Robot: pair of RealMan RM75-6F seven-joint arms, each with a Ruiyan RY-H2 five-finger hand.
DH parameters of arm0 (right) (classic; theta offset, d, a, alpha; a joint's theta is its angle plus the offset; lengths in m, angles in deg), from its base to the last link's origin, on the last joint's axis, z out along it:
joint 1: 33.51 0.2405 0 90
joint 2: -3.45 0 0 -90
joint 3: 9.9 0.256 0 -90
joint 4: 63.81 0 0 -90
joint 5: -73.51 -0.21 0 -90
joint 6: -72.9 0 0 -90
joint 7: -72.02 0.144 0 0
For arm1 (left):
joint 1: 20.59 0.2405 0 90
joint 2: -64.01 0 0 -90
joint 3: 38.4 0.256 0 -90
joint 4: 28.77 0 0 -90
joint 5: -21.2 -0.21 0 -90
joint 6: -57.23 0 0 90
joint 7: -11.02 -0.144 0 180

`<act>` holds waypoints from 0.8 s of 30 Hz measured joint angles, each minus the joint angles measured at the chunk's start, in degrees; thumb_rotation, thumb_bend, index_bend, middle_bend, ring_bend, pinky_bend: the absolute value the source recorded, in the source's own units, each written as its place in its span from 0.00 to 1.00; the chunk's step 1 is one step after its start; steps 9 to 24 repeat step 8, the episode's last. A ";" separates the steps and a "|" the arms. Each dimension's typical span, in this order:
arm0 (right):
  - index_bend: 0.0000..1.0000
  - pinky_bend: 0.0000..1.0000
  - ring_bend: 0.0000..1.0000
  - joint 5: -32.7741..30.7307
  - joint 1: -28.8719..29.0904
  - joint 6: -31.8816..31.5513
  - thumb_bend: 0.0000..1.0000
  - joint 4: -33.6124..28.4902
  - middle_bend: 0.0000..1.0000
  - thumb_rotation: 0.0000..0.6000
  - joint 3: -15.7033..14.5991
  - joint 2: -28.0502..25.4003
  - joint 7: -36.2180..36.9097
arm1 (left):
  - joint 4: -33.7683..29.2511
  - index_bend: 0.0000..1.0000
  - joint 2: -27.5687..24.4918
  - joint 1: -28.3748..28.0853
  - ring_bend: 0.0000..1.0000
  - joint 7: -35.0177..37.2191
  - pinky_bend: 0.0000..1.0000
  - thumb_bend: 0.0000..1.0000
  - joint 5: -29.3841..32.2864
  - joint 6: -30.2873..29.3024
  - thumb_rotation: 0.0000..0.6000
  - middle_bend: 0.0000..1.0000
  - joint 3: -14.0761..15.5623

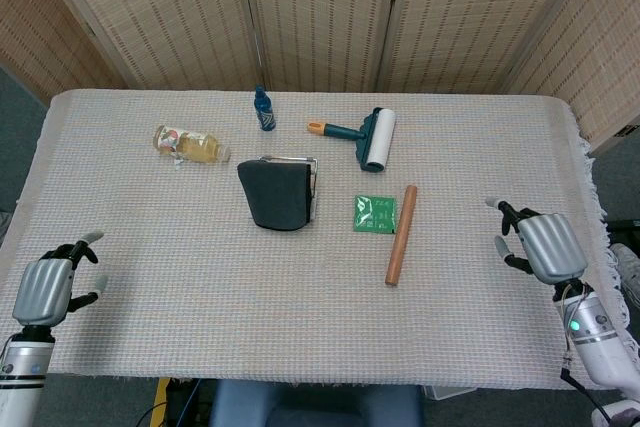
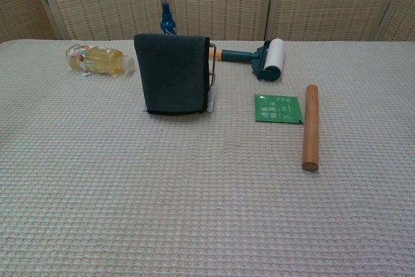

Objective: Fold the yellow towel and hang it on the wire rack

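A dark grey towel [image 1: 277,194] hangs folded over a small wire rack [image 1: 314,187] in the middle of the table; in the chest view the towel [image 2: 172,72] drapes the rack [image 2: 211,76] down to its base. No yellow towel shows in either view. My left hand [image 1: 55,282] is at the table's front left corner, fingers apart, holding nothing. My right hand [image 1: 540,244] is near the right edge, fingers apart and empty. Both hands are far from the rack, and the chest view shows neither.
A lying juice bottle [image 1: 190,144] and a small blue bottle [image 1: 264,109] are behind and to the left of the rack. A lint roller [image 2: 267,58], a green packet [image 2: 278,108] and a wooden rod [image 2: 310,135] lie to its right. A woven cloth [image 1: 300,297] covers the table.
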 measured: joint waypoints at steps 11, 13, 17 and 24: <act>0.21 0.49 0.33 2.70 -8.71 -6.01 0.46 0.78 0.38 1.00 -3.87 -1.36 4.12 | -3.65 0.21 0.34 3.55 0.36 -4.09 0.43 0.34 -2.59 -4.58 1.00 0.47 1.74; 0.21 0.49 0.33 2.70 -8.71 -6.01 0.46 0.78 0.38 1.00 -3.87 -1.36 4.12 | -3.65 0.21 0.34 3.55 0.36 -4.09 0.43 0.34 -2.59 -4.58 1.00 0.47 1.74; 0.21 0.49 0.33 2.70 -8.71 -6.01 0.46 0.78 0.38 1.00 -3.87 -1.36 4.12 | -3.65 0.21 0.34 3.55 0.36 -4.09 0.43 0.34 -2.59 -4.58 1.00 0.47 1.74; 0.21 0.49 0.33 2.70 -8.71 -6.01 0.46 0.78 0.38 1.00 -3.87 -1.36 4.12 | -3.65 0.21 0.34 3.55 0.36 -4.09 0.43 0.34 -2.59 -4.58 1.00 0.47 1.74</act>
